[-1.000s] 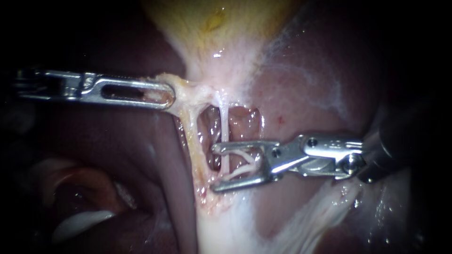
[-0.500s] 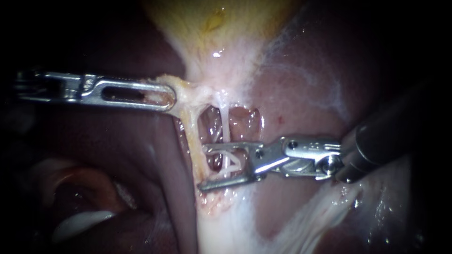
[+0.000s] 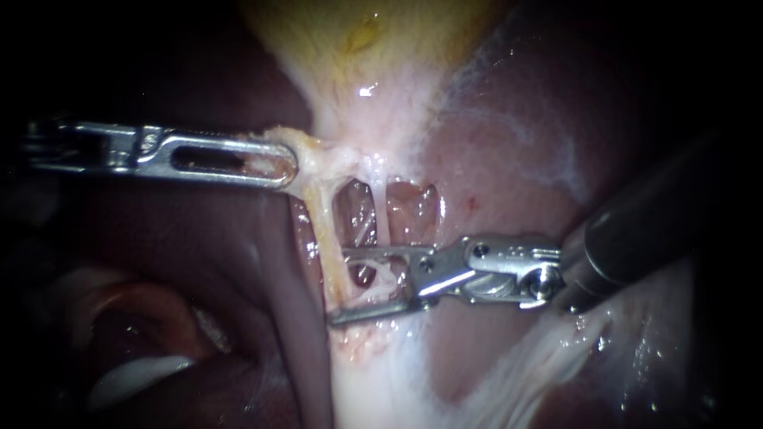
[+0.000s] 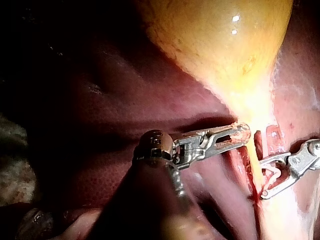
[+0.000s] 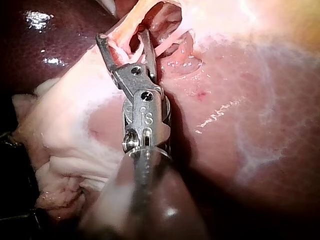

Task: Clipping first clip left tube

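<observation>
clamping neck tissue (image 3: 314,163) with left instrument (image 3: 282,167) and holding it aside to stretch left tube (image 3: 324,226) taut; straddling that tube with right instrument (image 3: 340,286), jaws spread apart, holding an open clip, likely for clipping.

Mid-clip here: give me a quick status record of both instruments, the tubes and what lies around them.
left instrument: shut on pale tissue just below the gallbladder
right instrument: open, straddling the left tube only
left tube: at the open tips, no clip closed on it
thin tube: beside the left tube, outside the span
liver: dark, around the dissected window
</observation>
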### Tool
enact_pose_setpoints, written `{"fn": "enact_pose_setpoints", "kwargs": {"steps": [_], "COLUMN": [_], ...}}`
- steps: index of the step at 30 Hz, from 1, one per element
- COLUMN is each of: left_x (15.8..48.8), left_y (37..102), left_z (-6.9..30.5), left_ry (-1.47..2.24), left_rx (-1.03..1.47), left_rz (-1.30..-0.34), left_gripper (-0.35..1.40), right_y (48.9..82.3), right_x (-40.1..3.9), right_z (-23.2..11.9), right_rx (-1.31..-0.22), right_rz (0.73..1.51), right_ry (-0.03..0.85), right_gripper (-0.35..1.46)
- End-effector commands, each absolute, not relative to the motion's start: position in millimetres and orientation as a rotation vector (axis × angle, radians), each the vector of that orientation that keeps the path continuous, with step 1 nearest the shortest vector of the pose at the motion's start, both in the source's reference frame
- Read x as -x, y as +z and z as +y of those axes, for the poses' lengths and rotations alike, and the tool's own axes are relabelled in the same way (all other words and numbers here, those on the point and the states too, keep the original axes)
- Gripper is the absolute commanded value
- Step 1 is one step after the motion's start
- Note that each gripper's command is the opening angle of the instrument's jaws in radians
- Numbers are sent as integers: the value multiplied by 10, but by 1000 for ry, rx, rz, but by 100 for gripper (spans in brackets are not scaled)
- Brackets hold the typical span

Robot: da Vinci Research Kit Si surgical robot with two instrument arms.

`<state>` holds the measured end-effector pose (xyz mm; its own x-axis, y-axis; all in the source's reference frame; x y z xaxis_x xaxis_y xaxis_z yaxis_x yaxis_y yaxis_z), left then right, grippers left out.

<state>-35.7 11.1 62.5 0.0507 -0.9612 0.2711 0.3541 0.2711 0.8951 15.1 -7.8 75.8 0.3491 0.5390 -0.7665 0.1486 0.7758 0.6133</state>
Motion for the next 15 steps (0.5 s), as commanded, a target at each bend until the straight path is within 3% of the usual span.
{"fn": "enact_pose_setpoints", "kwargs": {"steps": [1, 15], "left_x": [357, 360], "left_y": [625, 625], "left_z": [111, 112], "left_ry": [-1155, -1157], "left_rx": [-742, -741], "left_rz": [-1058, -1058], "left_gripper": [-35, -35], "right_y": [756, 752], "right_x": [-152, -173], "right_z": [-79, -100], "right_rx": [-678, -749], "right_rz": [1215, 1237], "right_ry": [280, 244], "right_gripper": [50, 49]}}
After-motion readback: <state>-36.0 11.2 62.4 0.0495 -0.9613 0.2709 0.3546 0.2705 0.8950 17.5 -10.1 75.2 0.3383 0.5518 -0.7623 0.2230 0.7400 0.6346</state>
